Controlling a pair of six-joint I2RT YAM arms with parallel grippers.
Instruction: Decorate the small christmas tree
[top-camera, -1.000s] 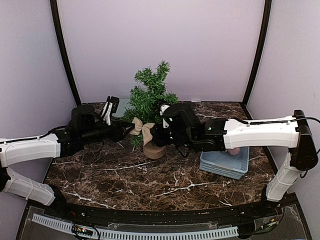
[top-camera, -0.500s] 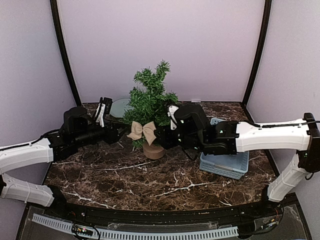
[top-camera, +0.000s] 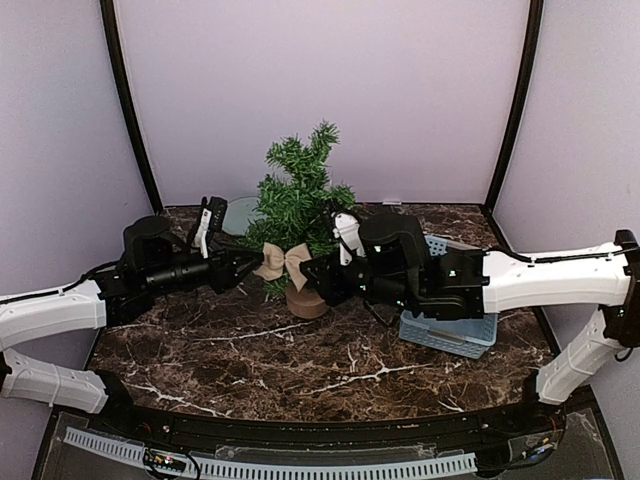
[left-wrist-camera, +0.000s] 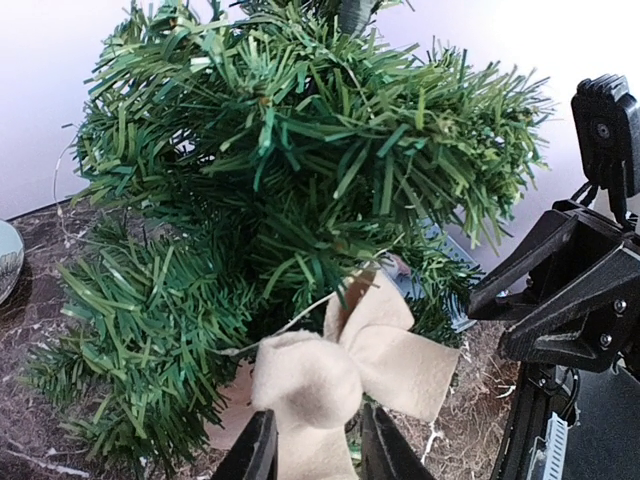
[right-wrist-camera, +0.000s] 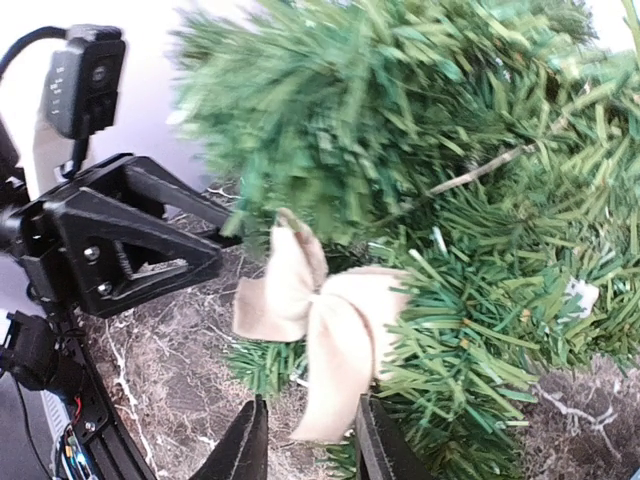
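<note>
Top external: small christmas tree (top-camera: 300, 195) mid-back on table (top-camera: 250, 350), beige bow (top-camera: 283, 262) on its low front branch. Left gripper (left-wrist-camera: 317, 425) straddles a bow tail; right gripper (right-wrist-camera: 310, 410) grip unclear. Bow unreleased, nothing else hung.

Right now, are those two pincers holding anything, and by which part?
The left pincer is part open around a lower tail of the beige bow; the right pincer straddles a tail too, but its grip cannot be told.
</note>
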